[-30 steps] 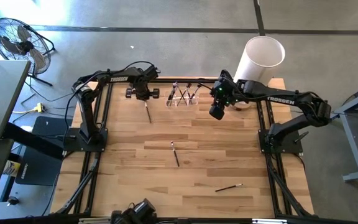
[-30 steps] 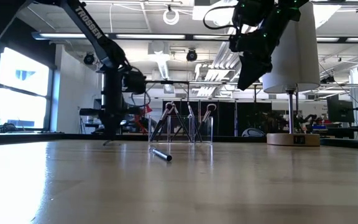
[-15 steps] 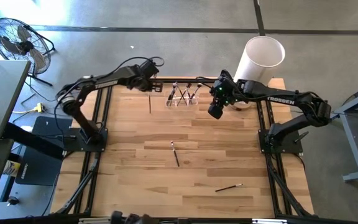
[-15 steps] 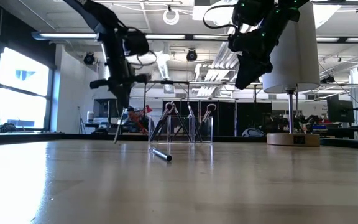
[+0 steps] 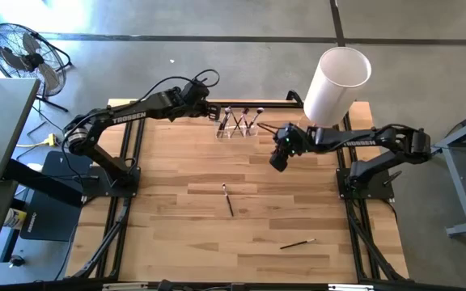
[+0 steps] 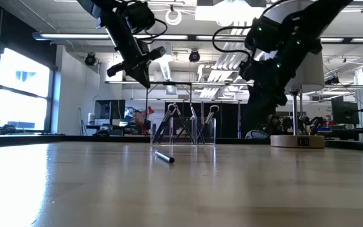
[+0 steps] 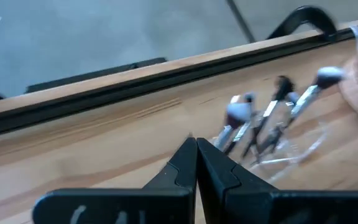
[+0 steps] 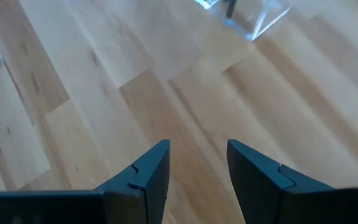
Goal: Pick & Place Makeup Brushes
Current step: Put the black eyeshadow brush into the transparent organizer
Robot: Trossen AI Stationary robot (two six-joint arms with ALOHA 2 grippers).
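Observation:
My left gripper (image 5: 209, 111) is raised over the table's far edge, just left of the clear holder (image 5: 239, 125), and is shut on a makeup brush (image 5: 216, 113) that barely shows. Several brushes stand tilted in the holder (image 7: 272, 124), bristles up. Two more lie flat on the wood, one at mid-table (image 5: 227, 200) and one toward the near right (image 5: 298, 242). My right gripper (image 5: 277, 159) hangs open above bare wood, right of the holder and holding nothing; in its wrist view (image 8: 197, 168) the holder's corner (image 8: 241, 18) shows. My left gripper (image 7: 196, 149) has its two fingers shut together on the makeup brush, which is lifted clear of the table. The fingers hide the place of contact, so I cannot tell which part of the brush they hold. They point down and toward the holder.
A big white cylinder (image 5: 338, 74) stands on a round wooden base (image 6: 298, 140) at the far right corner, close behind my right arm. Black frame rails run along the table's edges (image 5: 249, 103). Open wood lies across the middle and near side.
My left gripper, shut on a brush, has risen from the table and swung toward the far edge and right, up to the holder; the brush has come off the wood with it. My right gripper has sunk lower and shifted slightly toward the near edge, staying open.

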